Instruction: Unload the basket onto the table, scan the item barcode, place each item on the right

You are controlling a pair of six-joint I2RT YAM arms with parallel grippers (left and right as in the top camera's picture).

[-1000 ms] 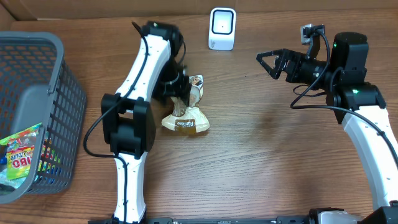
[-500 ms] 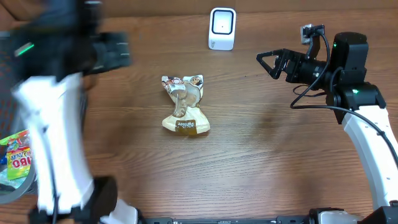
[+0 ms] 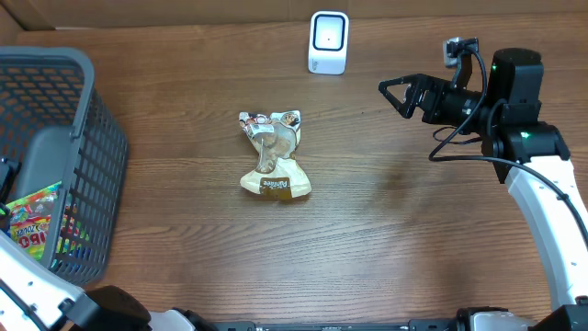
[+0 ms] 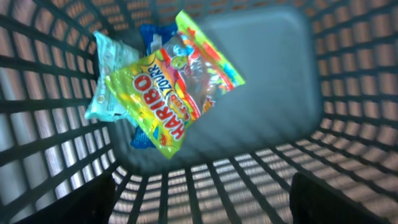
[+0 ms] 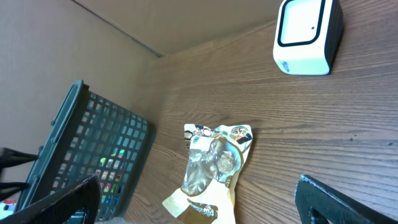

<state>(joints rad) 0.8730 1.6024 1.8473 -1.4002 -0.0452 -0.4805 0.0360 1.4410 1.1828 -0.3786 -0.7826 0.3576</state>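
Right now the overhead camera gives you the whole table (image 3: 395, 230), but of your left arm it catches only a white link and black joint at the lower left corner and a bit of the black wrist at the left edge. For the left gripper (image 4: 202, 186) you need its own wrist view: it hangs over the inside of the basket (image 4: 348, 74), fingers set wide apart at the two bottom corners with nothing between them. That view also shows you the Haribo bag (image 4: 168, 93) lying tilted on a pale teal packet (image 4: 102, 81) and a blue one (image 4: 149, 34), which the overhead camera shows only in part. Your right gripper (image 3: 395, 97) hovers above the table's right side, jaws spread wide and empty, aimed leftward. The white scanner (image 3: 328, 41) stands at the far edge, well apart from everything. The snack pouch (image 3: 272, 164) lies flat near the middle of the table, between the basket and your right arm, touching neither gripper, with bare wood all round it. Its long axis runs roughly far to near: the printed end points toward the scanner, the tan labelled end toward you, and its waist is crumpled.
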